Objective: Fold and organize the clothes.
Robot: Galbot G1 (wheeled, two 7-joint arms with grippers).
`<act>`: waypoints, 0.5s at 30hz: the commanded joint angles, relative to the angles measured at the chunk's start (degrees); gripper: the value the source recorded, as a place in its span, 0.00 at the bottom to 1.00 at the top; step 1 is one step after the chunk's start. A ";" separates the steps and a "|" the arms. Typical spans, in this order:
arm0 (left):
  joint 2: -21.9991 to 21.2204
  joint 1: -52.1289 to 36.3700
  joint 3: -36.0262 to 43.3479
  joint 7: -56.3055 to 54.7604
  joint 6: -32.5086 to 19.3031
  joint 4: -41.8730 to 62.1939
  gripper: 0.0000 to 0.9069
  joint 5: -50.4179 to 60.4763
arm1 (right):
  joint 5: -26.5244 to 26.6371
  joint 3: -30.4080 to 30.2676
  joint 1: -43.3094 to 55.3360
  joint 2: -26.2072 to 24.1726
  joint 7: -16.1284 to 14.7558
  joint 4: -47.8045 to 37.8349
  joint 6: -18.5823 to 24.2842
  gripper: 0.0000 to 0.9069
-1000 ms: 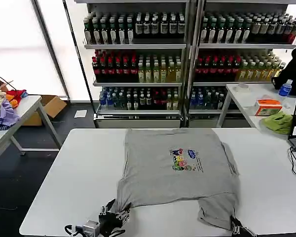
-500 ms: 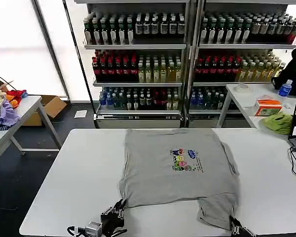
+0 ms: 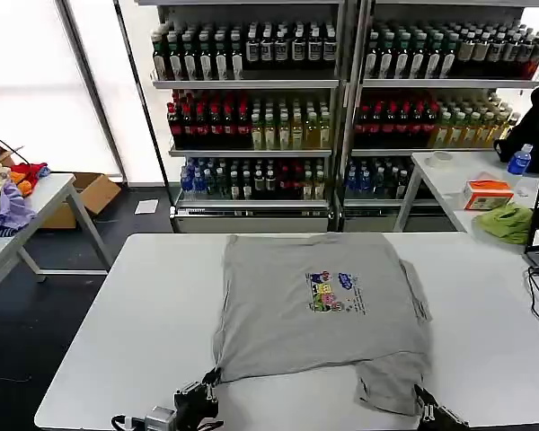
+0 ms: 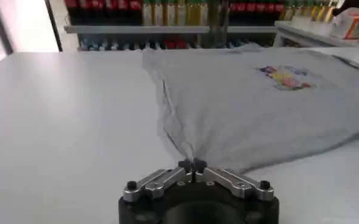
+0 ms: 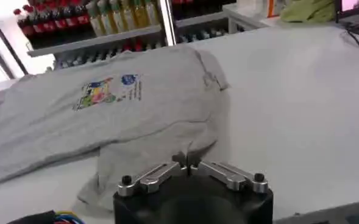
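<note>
white surface point(image 3: 117, 323), light grey short-sleeved shirt point(image 3: 323, 314) spread flat across its middle, chest print up, near sleeve laid out at the front right

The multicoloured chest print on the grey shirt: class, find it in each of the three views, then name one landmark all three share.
Head view: chest print sits right of centre on the grey shirt.
Left wrist view: print at upper right.
Right wrist view: print at upper left.
Shared landmark: the bottle shelves behind the white table.
</note>
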 commanded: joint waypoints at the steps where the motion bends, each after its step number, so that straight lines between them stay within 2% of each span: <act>1: 2.32 7.43 -3.67 -0.57 1.74 -8.76 0.01 -1.58 | 0.94 1.58 -7.11 -1.67 0.58 4.75 -4.66 0.00; 8: 3.03 13.07 -5.26 -0.53 4.51 -13.64 0.01 -0.97 | -0.30 0.38 -11.19 -1.23 -1.83 8.17 -5.55 0.00; 9: 3.14 13.51 -5.46 -0.78 4.52 -14.01 0.01 -0.45 | 1.64 0.44 -11.83 -1.46 -2.19 8.90 -6.05 0.00; 10: 3.62 13.93 -5.81 -0.76 4.55 -15.03 0.01 -0.31 | 5.52 0.49 -12.29 -1.67 -1.44 9.77 -6.92 0.00; 11: 3.87 13.92 -5.85 -0.65 4.54 -15.25 0.01 -0.36 | 6.89 0.47 -12.32 -1.64 -0.97 10.02 -7.01 0.00; 13: 4.61 13.13 -6.27 -0.64 4.55 -15.35 0.01 -0.72 | 7.83 -0.06 -11.72 -1.32 -0.61 10.56 -3.41 0.00; 15: 5.39 11.82 -6.41 -0.42 4.54 -14.63 0.01 -1.13 | 7.77 -0.36 -11.10 -1.16 -0.36 10.90 -1.54 0.00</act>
